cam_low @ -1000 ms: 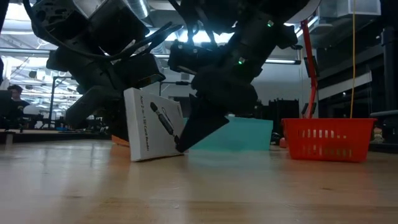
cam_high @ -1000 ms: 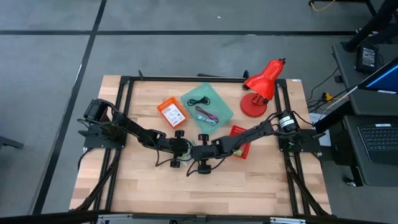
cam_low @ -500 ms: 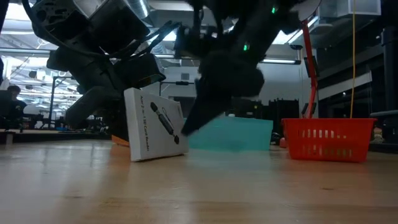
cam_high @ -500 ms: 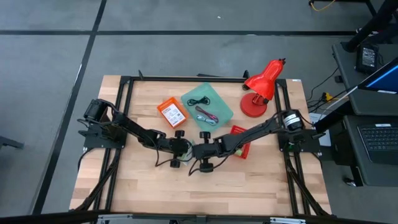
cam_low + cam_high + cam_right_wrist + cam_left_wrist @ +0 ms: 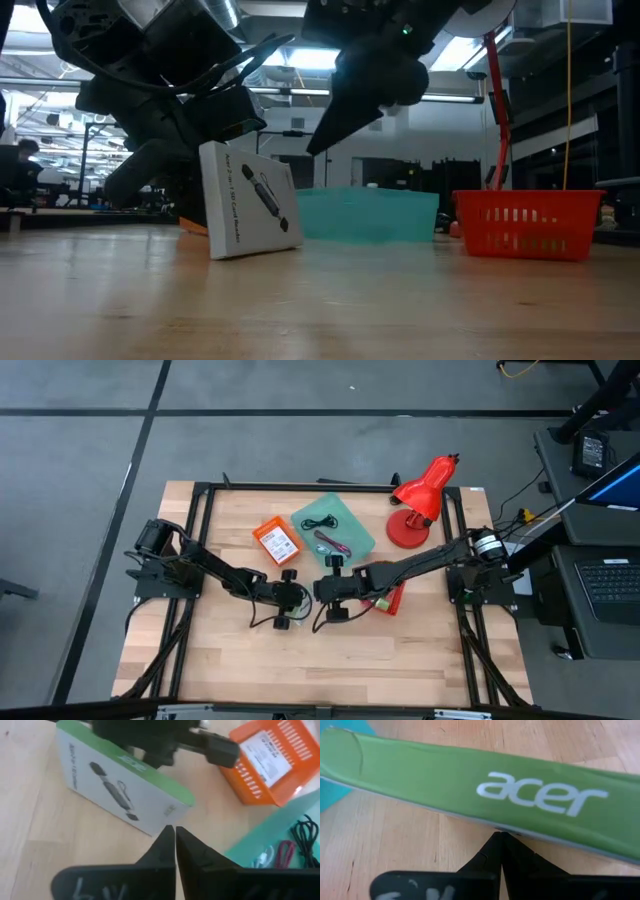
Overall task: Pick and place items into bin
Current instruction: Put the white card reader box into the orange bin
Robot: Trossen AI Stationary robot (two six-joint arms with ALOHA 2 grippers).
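Wooden table (image 5: 220, 660) carries everything, framed by a black rail, with the two dark arms reaching in from either side to meet near its middle. At the far right corner stands a red desk lamp (image 5: 420, 500), no part of the job. Next in size is the teal bin (image 5: 335, 530), lying far of centre, with a black coiled cable (image 5: 320, 522) and a maroon cable (image 5: 333, 546) already inside. Beside it, on its left, sits an orange basket (image 5: 277, 541) holding a white printed card (image 5: 268, 756); a red basket (image 5: 527, 222) sits at the right, partly under the right arm.

The item now in play is a white box (image 5: 248, 200) with a green Acer-marked edge (image 5: 470, 775), standing on its edge at the table's middle, leaning slightly. It lies on the near side of the teal bin, so the carry would run away from the table's near edge.

The left gripper (image 5: 501, 842) is the nearer one: its fingers are pressed together, tips right against the box's green edge, which runs crosswise in front of them. It holds nothing. The right gripper (image 5: 174, 834), fingers likewise together and empty, hangs raised above the table just right of the box, its tip pointing down at the white face. Either would have to spread its fingers across the box's thin dimension to take it.
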